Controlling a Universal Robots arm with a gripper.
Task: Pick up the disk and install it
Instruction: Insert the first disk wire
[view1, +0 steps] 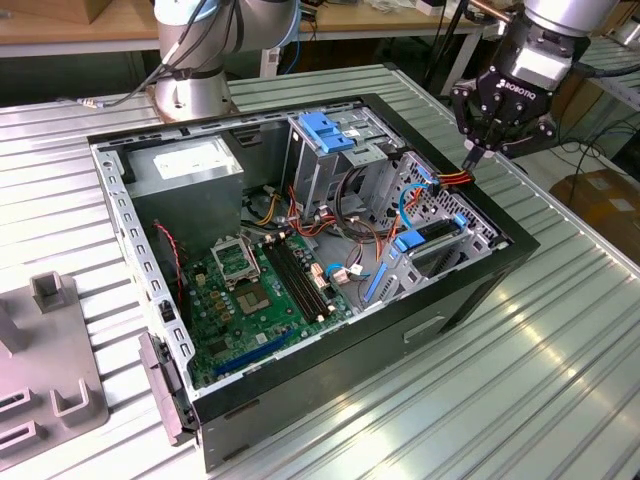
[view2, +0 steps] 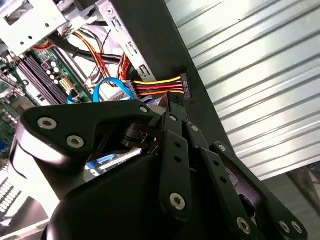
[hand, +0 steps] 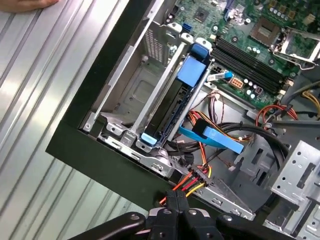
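The gripper (view1: 478, 156) hangs over the edge of the open computer case (view1: 330, 375) at the exterior view's right. Its fingers are drawn fully together with no gap between them, and their tips touch the black plug of the red, yellow and black power cable (view2: 156, 88). I cannot tell whether the plug is pinched. The disk (hand: 170, 107) sits edge-up in the metal drive bay (hand: 125, 97) near this same edge, with blue plastic rails at its sides, just beside the fingertips and apart from them.
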